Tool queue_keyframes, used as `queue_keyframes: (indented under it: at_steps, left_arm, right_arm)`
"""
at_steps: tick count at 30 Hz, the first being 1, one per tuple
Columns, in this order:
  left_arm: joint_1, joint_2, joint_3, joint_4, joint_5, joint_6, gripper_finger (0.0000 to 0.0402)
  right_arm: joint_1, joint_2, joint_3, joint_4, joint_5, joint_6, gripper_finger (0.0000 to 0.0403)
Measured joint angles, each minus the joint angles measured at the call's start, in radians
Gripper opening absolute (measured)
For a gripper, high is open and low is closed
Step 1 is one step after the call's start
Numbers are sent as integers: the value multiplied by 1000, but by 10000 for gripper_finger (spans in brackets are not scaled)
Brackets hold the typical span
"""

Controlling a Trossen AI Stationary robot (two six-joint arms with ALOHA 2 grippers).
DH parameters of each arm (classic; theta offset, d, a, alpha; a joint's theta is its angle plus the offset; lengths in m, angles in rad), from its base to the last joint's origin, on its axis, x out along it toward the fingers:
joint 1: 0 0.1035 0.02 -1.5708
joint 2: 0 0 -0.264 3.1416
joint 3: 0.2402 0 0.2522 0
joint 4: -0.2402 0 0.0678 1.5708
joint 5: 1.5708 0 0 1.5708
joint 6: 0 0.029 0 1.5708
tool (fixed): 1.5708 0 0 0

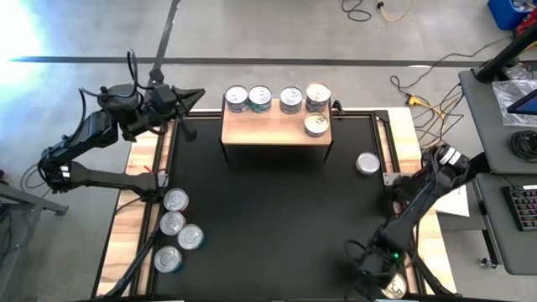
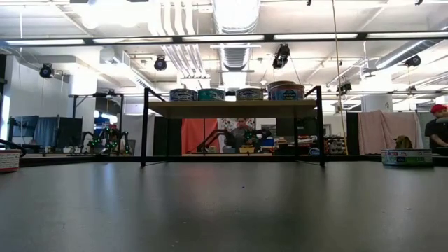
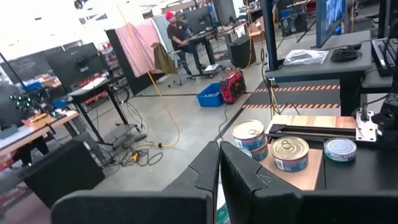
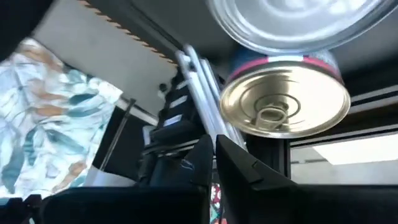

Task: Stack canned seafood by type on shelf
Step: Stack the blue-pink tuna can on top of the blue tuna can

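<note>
Tins (image 1: 277, 99) line the shelf (image 1: 273, 128) on the black mat (image 1: 277, 218).

black mat (image 1: 277, 218), keyboard (image 1: 524, 207), blue bin (image 3: 208, 97)

A light wood top and black legs are shown on the shelf (image 1: 273, 130). Silver lids and blue labels are seen on its tins (image 1: 260, 99). Beyond the right jaws, a gold-topped tin (image 4: 285, 102) is banded red.
</note>
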State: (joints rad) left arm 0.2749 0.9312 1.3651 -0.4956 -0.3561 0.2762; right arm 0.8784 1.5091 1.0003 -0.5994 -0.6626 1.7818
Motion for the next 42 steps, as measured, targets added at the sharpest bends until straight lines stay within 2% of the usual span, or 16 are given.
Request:
queue_keyframes:
  at_steps: [4, 8, 11, 15, 20, 25, 30, 33, 37, 42]
  left_arm:
    - [0, -3, 0, 1, 0, 21, 0]
    - [0, -6, 0, 1, 0, 40, 0]
    - [0, -6, 0, 1, 0, 54, 0]
    - [1, -5, 0, -2, -1, 56, 0]
    - [1, -2, 0, -25, -1, 56, 0]
    - [2, 0, -1, -45, -1, 56, 0]
    - [2, -1, -1, -97, 1, 56, 0]
    - [2, -4, -1, -154, 58, 48, 0]
    - [2, -14, -1, -216, 179, -29, 0]
    - [-4, -22, -1, -302, 369, -95, 0]
  right_arm:
    - [70, 66, -36, 18, -17, 86, 13]
    - [97, 118, -44, 26, -84, 94, 13]
    - [94, 151, -44, 22, -121, 77, 13]
    - [42, 174, -29, 7, -100, -6, 13]
    - [-91, 163, 33, -64, 98, -117, 13]
    - [-234, 167, 137, -169, 334, -325, 13]
    - [-386, 168, 223, -158, 600, -485, 13]
    - [-460, 168, 254, -98, 713, -583, 13]
    - [-537, 168, 310, 3, 758, -756, 13]
    - [-558, 168, 411, -38, 751, -960, 13]
